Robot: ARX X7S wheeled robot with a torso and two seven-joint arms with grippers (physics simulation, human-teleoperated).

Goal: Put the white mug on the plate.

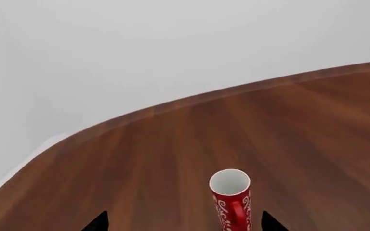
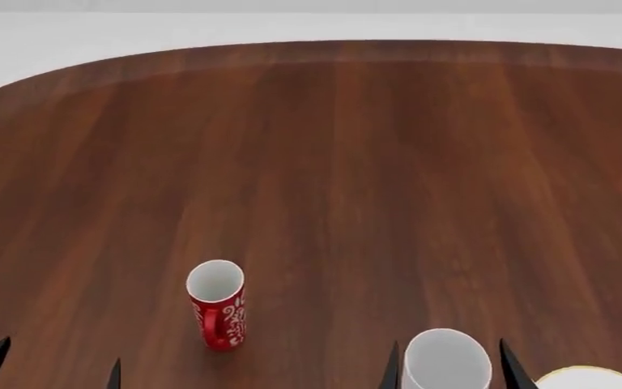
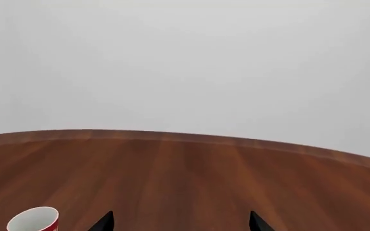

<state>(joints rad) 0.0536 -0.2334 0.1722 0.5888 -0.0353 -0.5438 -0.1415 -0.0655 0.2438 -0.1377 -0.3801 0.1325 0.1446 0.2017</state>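
The white mug (image 2: 446,359) stands at the near edge of the head view, a plain tall cup seen from above. The black fingertips (image 2: 394,366) of my right gripper (image 2: 452,371) flank it on both sides, wide apart. In the right wrist view that gripper (image 3: 181,222) is open, only bare wood shows between its tips, and the white mug is out of view. A sliver of the plate (image 2: 601,378) shows just right of the mug. My left gripper (image 2: 52,369) is open at the near left, empty (image 1: 183,224).
A smaller red mug (image 2: 217,313) with white swirls stands upright ahead and to the right of the left gripper, also in both wrist views (image 1: 231,198) (image 3: 34,220). The wooden table (image 2: 376,162) ends in a curved far edge.
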